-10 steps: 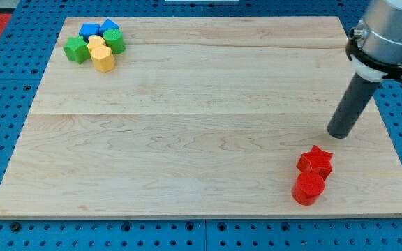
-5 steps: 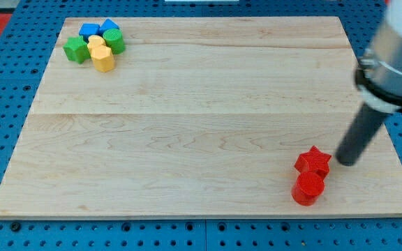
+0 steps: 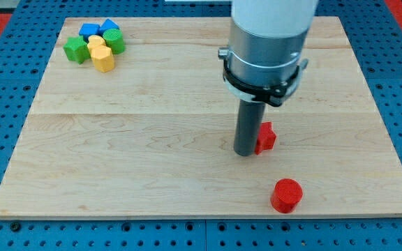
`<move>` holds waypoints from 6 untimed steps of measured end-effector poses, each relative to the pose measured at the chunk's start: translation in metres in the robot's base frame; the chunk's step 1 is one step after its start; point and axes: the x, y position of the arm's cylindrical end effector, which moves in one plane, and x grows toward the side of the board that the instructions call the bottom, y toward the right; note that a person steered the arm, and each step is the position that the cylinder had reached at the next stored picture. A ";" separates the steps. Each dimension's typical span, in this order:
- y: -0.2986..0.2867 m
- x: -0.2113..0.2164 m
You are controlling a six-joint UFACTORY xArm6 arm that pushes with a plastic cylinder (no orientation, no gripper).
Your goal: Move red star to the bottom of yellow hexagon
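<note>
The red star (image 3: 265, 137) lies right of the board's middle, partly hidden behind my rod. My tip (image 3: 243, 152) rests on the board against the star's left side. The yellow hexagon (image 3: 104, 59) sits in the cluster at the view's top left, far from the star. A second yellow block (image 3: 96, 43) sits just above it.
A red cylinder (image 3: 286, 195) stands near the board's bottom edge, below and right of the star. At the top left, two green blocks (image 3: 77, 49) (image 3: 114, 42) and two blue blocks (image 3: 88, 30) (image 3: 109, 26) crowd around the yellow ones.
The red star has slid up and left, away from the red cylinder, which shifted slightly left. My rod has swung from the star's right side to its left side.
</note>
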 end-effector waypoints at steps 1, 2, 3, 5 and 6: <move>0.014 0.000; 0.023 -0.003; 0.052 0.015; 0.059 -0.025; -0.012 -0.058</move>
